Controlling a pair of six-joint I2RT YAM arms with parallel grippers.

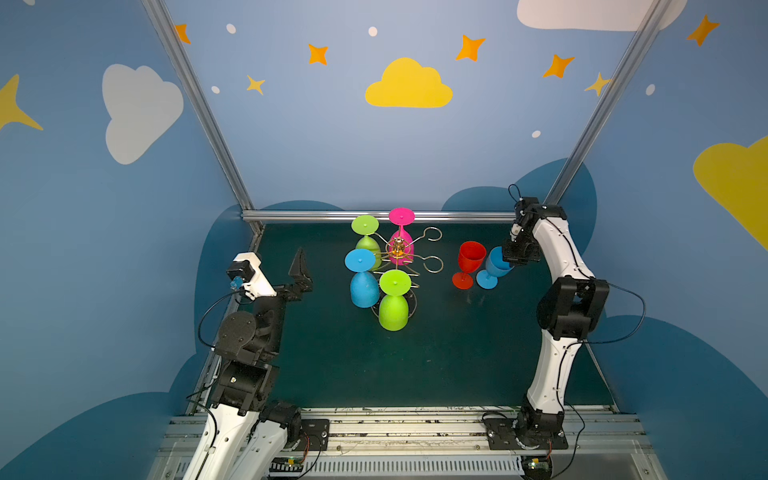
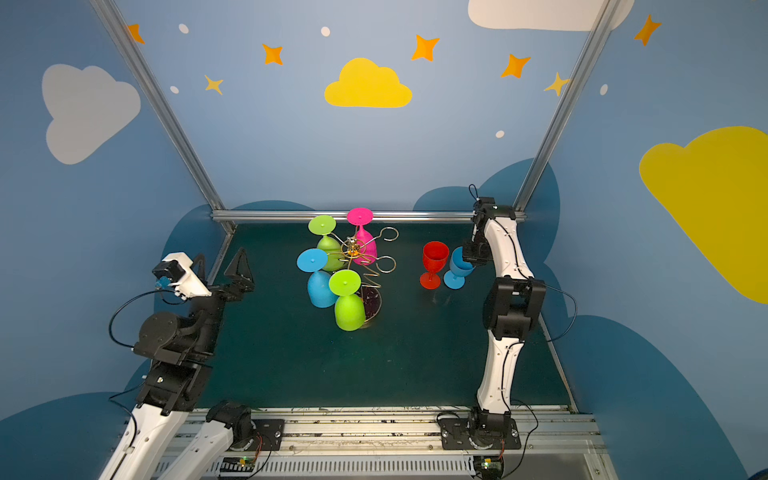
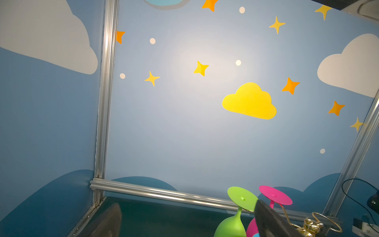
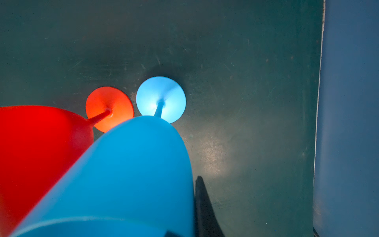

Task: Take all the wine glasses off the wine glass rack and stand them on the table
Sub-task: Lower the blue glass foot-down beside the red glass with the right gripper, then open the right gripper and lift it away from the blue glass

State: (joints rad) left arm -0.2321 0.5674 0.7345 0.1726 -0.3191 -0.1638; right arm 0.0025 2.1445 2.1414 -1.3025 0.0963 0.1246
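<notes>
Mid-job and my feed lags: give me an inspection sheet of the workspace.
Surface: dark green table mat.
Job's things: gold wire wine glass rack holds four inverted plastic glasses: two green glasses, pink glass, hanging blue glass; two loops empty. Red plastic wine glass and upright blue plastic wine glass are off-rack.
Clutter: nothing seen.
Grippers: left gripper open, empty; right gripper shut on that upright blue glass's bowl.
Cables: black loops at both arms, clear of glasses.
Surroundings: blue cloud-and-star walls, aluminium frame.

I see a gold rack (image 1: 398, 248); pink glass (image 1: 401, 217), blue glass (image 1: 364, 289), two lime-green glasses (image 1: 393, 311) (image 1: 365, 225) — at its 3 o'clock a red glass (image 1: 471, 254) and a second blue glass (image 1: 494, 266). The counter (image 1: 415, 365) is dark green; walls (image 1: 311, 145) blue with clouds, orange stars.
</notes>
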